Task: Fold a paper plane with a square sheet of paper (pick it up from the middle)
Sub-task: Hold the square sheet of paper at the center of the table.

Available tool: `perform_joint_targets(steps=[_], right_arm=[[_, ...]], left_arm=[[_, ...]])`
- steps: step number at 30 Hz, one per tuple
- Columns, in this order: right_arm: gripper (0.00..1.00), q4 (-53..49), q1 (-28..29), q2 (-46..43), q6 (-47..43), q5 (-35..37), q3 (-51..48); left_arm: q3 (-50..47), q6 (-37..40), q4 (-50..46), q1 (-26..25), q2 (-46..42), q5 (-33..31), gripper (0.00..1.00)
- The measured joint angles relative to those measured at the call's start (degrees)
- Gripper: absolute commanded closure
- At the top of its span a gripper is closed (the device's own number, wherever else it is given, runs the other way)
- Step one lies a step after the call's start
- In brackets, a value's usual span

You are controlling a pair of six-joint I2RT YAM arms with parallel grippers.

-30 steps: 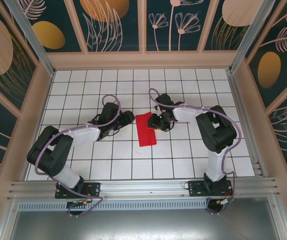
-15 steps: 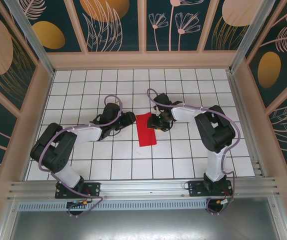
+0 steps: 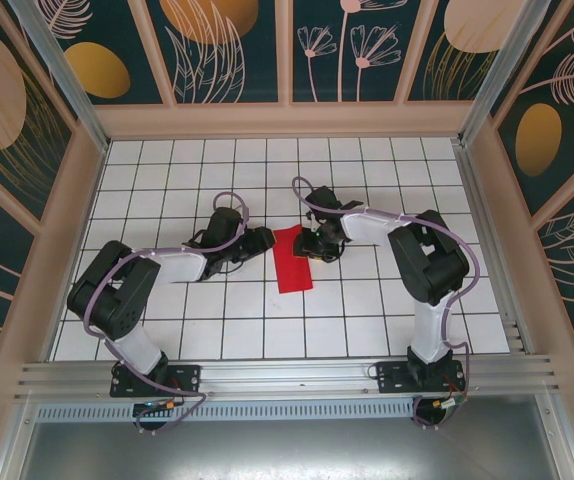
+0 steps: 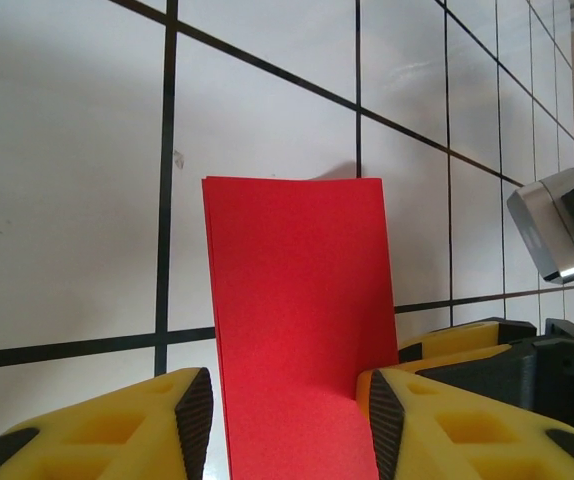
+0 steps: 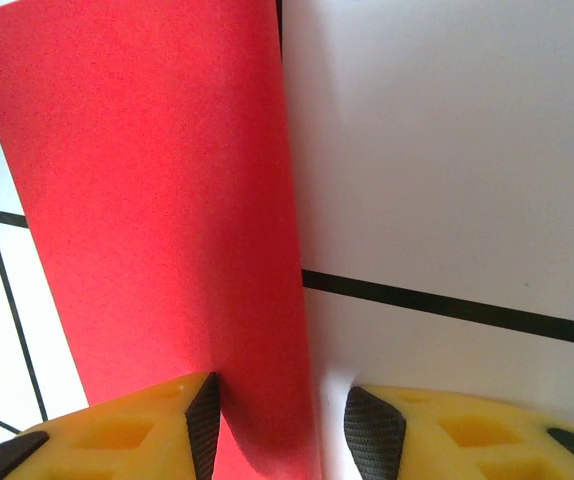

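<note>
Tiled table — left pincer, red paper, right pincer

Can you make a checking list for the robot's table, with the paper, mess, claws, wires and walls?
Surface: white tiled table, black grid lines.
Job's things: red paper, a narrow flat rectangle mid-table; not plane-shaped yet.
Clutter: nothing seen.
Claws: left claw open, paper between its fingers; right claw open at the paper's opposite edge.
Cables: purple cables along both arms, looping near the wrists.
Surroundings: dark teal walls with leaf and flower patterns; metal rail at near edge.
</note>
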Motion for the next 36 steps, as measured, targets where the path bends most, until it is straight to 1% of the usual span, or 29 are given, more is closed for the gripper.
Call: perform_joint_targets(steps=[11,17,20,30,36], right_arm=[[0.54,-0.48,0.26,0.31,-0.48,0.81,0.37],[0.54,-0.92,0.26,0.59,-0.39,0.81,0.79],[0.53,-1.22,0.26,0.66,-0.2,0.79,1.01],[0.53,-1.33,0.26,0.74,-0.17,0.74,1.14],[0.53,-1.33,0.26,0.74,-0.15,0.74,1.14]], left_arm=[[-0.02,-0.07,0.57,0.0,0.37,0.37,0.53],[-0.07,-0.48,2.45,0.0,1.05,2.12,0.55],[-0.09,-0.61,2.6,-0.07,2.47,3.41,0.58],[-0.02,-1.73,4.48,-0.5,5.55,8.55,0.76],[1.57,-1.95,4.98,-0.72,7.04,10.16,0.82]])
